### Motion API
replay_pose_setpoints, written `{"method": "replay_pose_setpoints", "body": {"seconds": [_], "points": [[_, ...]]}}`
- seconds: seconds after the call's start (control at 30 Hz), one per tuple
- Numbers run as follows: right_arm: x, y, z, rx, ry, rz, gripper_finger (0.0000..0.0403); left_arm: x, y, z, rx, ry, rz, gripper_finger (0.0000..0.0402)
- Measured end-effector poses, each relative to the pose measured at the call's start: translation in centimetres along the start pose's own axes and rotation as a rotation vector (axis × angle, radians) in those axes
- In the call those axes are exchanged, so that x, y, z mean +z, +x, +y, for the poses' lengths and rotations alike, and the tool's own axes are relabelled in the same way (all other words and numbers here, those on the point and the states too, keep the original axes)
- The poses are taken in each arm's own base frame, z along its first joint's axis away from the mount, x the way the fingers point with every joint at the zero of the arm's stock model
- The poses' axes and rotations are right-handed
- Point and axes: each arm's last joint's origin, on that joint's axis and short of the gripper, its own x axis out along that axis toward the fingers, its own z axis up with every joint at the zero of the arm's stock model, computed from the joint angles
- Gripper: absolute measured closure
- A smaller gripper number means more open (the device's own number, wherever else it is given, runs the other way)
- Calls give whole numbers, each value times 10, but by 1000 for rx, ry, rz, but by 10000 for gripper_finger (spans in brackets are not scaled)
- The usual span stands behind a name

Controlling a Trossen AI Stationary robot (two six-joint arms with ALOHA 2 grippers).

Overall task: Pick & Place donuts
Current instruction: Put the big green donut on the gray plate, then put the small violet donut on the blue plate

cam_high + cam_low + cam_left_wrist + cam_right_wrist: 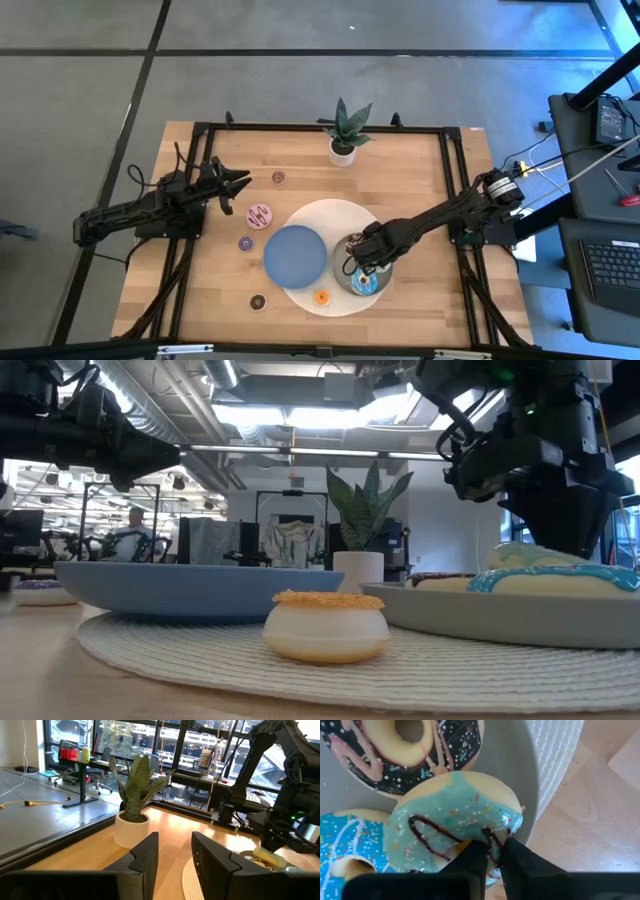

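Over the grey plate (520, 765), our right gripper (492, 852) pinches the green-iced donut (455, 820) at its rim. Our left gripper (175, 857) waits open above bare table, well apart.

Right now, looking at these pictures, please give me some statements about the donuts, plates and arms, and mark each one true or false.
1. The right gripper is over the grey plate, at the green donut. True.
2. The blue plate holds three donuts. False: no donuts lie on it.
3. The orange donut lies on the white mat. True.
4. The pink donut lies on the grey plate. False: it lies on the bare wooden table.
5. The left gripper holds a donut. False: its fingers are open and empty.
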Motion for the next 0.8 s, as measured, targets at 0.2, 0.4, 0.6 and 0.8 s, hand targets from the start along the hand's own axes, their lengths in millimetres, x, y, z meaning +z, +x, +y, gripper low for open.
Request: {"method": "replay_pose_setpoints", "body": {"seconds": [0.2, 0.4, 0.6, 0.8], "points": [[-1, 0, 0, 8, 0, 40, 291, 0, 0, 0, 0, 0, 0, 289], [-2, -1, 0, 13, 0, 62, 226, 2, 0, 1, 26, -69, -23, 285], [-3, -14, -4, 49, -3, 43, 204, 11, -1, 0, 38, -128, -114, 285], [-5, -38, -15, 93, -4, -43, 201, 24, -6, -7, -69, -27, 76, 285]]}}
